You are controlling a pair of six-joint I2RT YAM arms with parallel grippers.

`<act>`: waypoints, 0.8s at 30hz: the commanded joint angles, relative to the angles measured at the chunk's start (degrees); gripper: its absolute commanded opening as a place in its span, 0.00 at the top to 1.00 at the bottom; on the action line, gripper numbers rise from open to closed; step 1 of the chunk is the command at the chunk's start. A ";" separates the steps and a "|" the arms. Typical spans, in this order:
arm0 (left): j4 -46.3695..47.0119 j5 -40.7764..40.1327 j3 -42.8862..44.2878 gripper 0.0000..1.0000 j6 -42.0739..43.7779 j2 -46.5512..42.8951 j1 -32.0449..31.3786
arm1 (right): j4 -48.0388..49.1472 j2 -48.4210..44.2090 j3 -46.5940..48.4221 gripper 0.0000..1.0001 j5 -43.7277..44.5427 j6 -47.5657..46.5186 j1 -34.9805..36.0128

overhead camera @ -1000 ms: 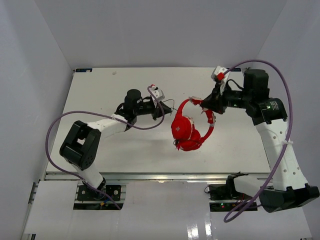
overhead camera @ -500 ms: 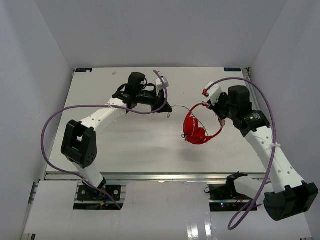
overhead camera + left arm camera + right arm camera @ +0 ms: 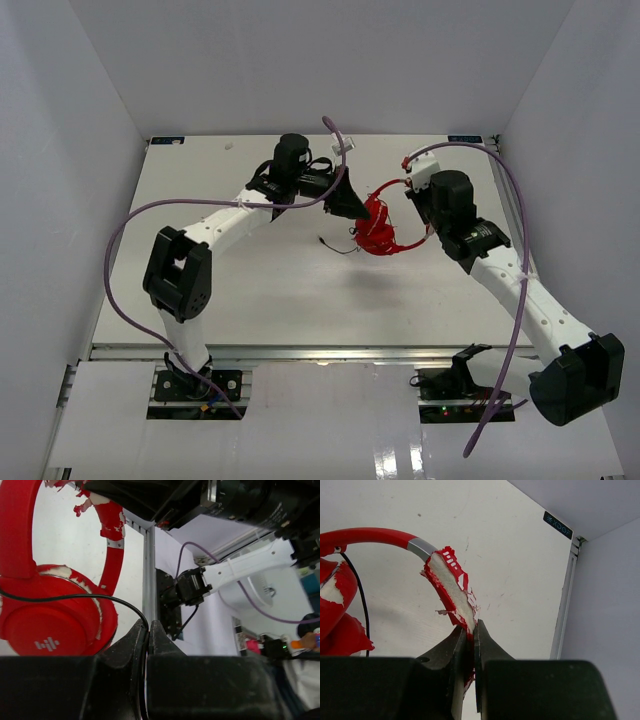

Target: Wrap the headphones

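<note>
The red headphones (image 3: 380, 230) hang above the middle of the table between both arms. My right gripper (image 3: 408, 200) is shut on the worn padding of the headband (image 3: 451, 596). My left gripper (image 3: 357, 208) is shut on the thin black cord (image 3: 75, 598), right beside an ear cup (image 3: 47, 622). The cord crosses that ear cup and enters the jaws. A loose end of the cord (image 3: 335, 246) trails on the table below the headphones. In the right wrist view the cord (image 3: 361, 605) runs down beside a red ear cup (image 3: 337, 615).
The white table (image 3: 250, 280) is walled on the left, back and right. Purple robot cables (image 3: 125, 240) loop beside each arm. The arm bases sit at the near edge (image 3: 320, 352).
Both grippers moved to the right and toward the back. The headphones rose and shifted back-left. My left gripper came right up to the ear cup with the cord in it.
</note>
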 commanded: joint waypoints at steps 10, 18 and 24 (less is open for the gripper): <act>25.56 -7.53 1.83 0.93 -38.06 3.91 -4.10 | 10.83 4.37 2.01 0.92 3.28 16.55 0.85; -2.15 -20.61 11.15 0.70 -18.06 4.66 -8.65 | 5.87 7.59 10.26 0.92 -2.17 24.51 -1.69; -4.03 -27.56 2.69 0.51 -7.31 -4.02 -9.83 | 1.96 8.11 15.39 0.92 -9.57 30.48 -6.18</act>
